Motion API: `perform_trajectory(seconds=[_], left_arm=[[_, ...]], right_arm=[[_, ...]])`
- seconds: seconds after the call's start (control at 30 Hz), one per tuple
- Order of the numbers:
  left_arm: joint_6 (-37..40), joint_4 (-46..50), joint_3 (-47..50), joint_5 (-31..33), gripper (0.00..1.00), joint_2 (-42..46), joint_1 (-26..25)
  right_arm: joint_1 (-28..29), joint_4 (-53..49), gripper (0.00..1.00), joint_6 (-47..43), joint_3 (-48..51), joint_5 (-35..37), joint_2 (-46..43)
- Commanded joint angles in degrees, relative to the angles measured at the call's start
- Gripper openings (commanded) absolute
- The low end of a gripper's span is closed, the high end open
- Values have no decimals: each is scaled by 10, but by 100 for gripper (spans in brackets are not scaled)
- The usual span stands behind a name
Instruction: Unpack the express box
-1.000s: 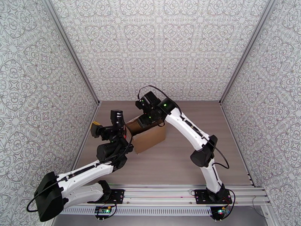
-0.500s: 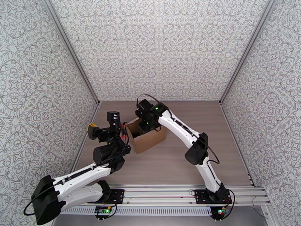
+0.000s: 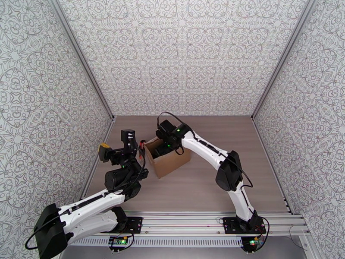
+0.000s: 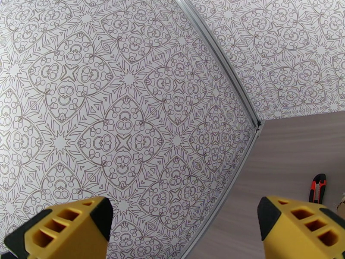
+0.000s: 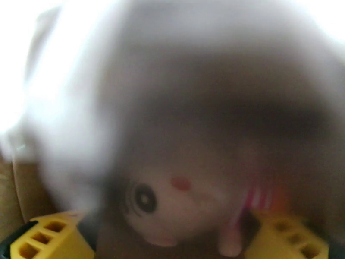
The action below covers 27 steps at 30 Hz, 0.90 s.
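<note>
- Your express box [image 3: 172, 162] stands on the table [image 3: 207, 186] with its open top facing up. Its long axis runs left to right, the right end slightly farther from the arm bases.
- Your right gripper [image 5: 168, 238] is down inside the box, fingers spread wide and clamping nothing.
- Your left gripper [image 4: 183, 229] hangs left of the box, fingers wide apart and empty.
- A blurred plush doll [image 5: 172, 199] lies in the box between the right fingers.
- A utility knife [image 4: 318, 187] lies just beside the box's left end.

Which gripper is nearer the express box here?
Right. The right gripper reaches down into the open express box, fingers spread over a plush face inside. The left gripper hangs beside the box's left side, apart from it.
</note>
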State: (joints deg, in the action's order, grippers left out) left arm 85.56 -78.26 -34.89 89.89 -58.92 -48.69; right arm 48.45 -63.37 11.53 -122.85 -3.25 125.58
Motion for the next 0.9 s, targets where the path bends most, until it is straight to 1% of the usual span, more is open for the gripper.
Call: perform_trajectory(seconds=[0.0,0.17,0.3,0.4,0.5,0.6,0.7,0.87], left_arm=[[-3,-8,9,57,95,5,1],[-3,-8,13,57,95,5,1],[-3,-8,17,57,95,3,2],[0,-8,18,57,95,5,2],[-2,-8,20,56,95,6,4],[-5,-8,22,57,95,3,6],[-7,-8,24,57,95,-1,6],[-5,-8,23,57,95,-1,6]], right_arm=[[5,-37,99,1,35,-8,49],[5,-50,99,-7,59,23,66],[5,-31,99,-3,100,5,70],[7,-36,99,-2,127,-8,79],[7,-17,99,-4,168,-7,81],[7,-4,99,-1,168,-13,101],[8,-13,99,-4,141,-17,143],[9,0,99,-12,132,2,191]])
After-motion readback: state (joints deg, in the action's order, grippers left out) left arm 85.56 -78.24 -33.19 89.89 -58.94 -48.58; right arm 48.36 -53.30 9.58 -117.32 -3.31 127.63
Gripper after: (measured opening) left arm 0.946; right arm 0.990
